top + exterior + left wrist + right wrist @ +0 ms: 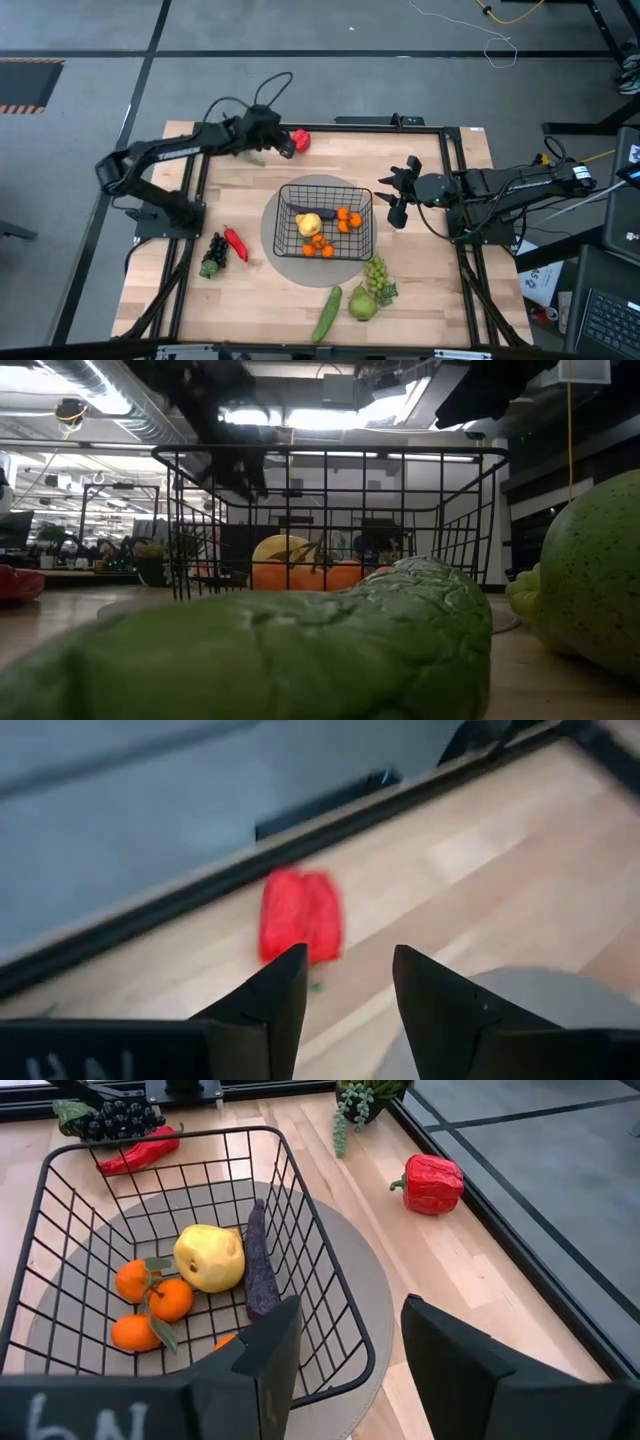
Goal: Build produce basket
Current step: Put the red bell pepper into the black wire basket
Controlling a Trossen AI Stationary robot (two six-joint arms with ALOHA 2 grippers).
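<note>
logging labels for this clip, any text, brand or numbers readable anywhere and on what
None fully readable.
Left gripper: pale letters on its body, cut off at the frame edge, unreadable.
Right gripper: pale marks that look like "bN", cut off, uncertain.
Basket, produce and table: no text visible.

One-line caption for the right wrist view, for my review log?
Open right gripper hovers at the basket rim, with a yellow fruit, oranges and a purple vegetable inside; red pepper outside.

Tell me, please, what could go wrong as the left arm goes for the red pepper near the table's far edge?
The red pepper lies close to the table's far rail, so a nudge from the open left gripper could roll it against the rail. Carrying it, the arm must clear the basket wall.
</note>
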